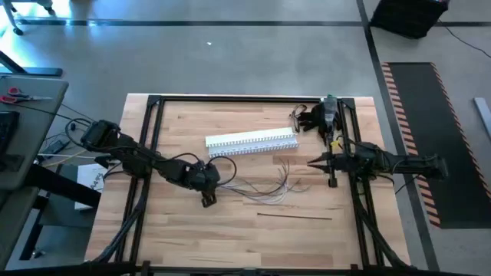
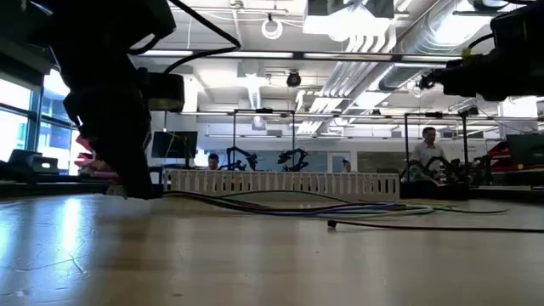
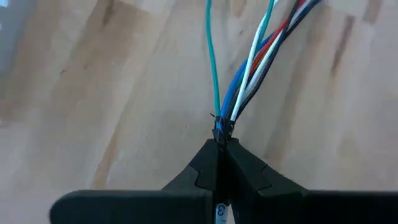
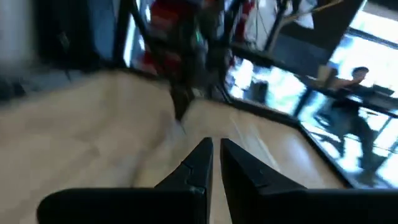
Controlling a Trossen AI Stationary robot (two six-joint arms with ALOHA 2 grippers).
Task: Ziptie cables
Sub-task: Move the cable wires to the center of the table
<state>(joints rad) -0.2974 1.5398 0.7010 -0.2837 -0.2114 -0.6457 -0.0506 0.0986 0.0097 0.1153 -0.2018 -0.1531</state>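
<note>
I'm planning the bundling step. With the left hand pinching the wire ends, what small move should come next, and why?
Probably bring the right hand toward the loose, splayed far end of the cables to gather it. The left hand is shut on the cables' near end, while the right hand hangs nearly closed and empty by the table's right frame, so the bunch is held at one end only.

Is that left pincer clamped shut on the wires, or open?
Shut. In the left wrist view the left pincer has its tips pressed together on the cables, which fan out from the pinch point across the table.
</note>
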